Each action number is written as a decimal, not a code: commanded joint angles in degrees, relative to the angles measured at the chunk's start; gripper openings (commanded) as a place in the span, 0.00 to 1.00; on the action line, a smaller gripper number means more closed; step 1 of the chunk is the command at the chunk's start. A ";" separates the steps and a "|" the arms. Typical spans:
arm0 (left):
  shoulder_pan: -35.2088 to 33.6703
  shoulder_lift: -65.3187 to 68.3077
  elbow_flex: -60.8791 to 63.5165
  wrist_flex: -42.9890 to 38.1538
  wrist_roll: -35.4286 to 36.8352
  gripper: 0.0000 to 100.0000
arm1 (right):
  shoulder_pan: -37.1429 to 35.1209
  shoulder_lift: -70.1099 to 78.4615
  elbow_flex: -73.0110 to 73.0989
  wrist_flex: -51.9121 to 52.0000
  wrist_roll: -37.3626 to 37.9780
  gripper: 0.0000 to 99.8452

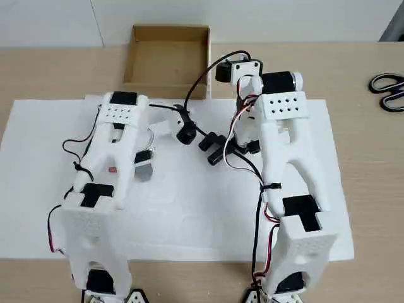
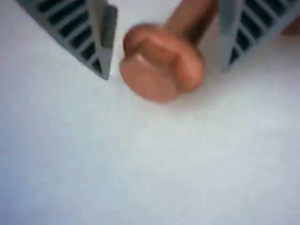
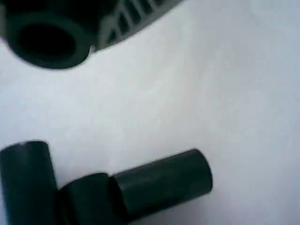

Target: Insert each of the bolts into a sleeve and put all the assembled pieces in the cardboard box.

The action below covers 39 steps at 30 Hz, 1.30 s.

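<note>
While the left gripper (image 2: 165, 65) holds its fingers (image 2: 93, 42) well apart astride one orange bolt (image 2: 161, 70) lying on the white sheet (image 2: 140, 164), the right gripper (image 3: 126, 23) sits against one black sleeve (image 3: 44, 40), its grip impossible to tell; three more sleeves (image 3: 159, 180) lie clustered nearby.

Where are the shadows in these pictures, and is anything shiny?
High view: the arms throw soft grey shadows on the white sheet, none hard-edged, so the light seems spread out. Left wrist view: the bolt has a faint shadow under its head and a pale shine on top. Right wrist view: the black sleeves show a dull sheen along their sides.
</note>
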 commanded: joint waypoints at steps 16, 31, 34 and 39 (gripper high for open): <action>0.79 2.46 -1.89 2.11 0.00 0.04 | 0.40 -4.00 -2.11 0.84 0.18 0.03; 3.69 2.11 -14.64 5.63 11.16 0.00 | 0.40 -4.35 -2.11 0.84 0.18 0.03; 3.52 -0.62 -15.69 5.63 13.19 0.00 | 0.40 -4.44 -2.11 0.84 0.35 0.03; 3.52 -5.98 -15.69 5.63 15.82 0.00 | 0.48 -4.44 -2.11 0.84 0.35 0.03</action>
